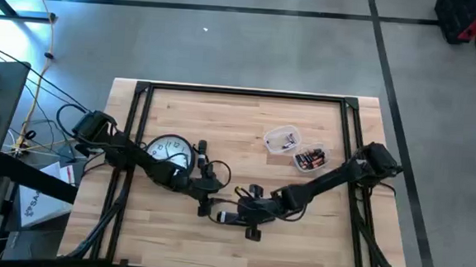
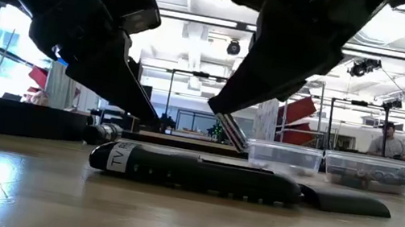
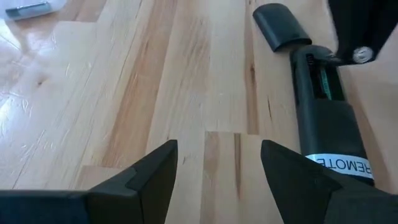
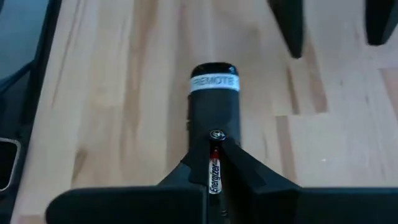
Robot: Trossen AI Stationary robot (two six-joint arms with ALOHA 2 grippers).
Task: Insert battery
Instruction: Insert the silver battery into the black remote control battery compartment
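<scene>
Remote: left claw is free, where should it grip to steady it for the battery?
Grip the remote across its narrow width at the labelled end, coming down from above. It lies flat on the table, long and slim, and that end stays clear of the open compartment, where the right claw holds the battery. The left claw is open beside it.

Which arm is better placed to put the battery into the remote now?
The right arm. Its hand already grips the silver-white and red cylindrical battery directly above the black plastic remote. The left hand is open and empty beside the remote, holding nothing.
</scene>
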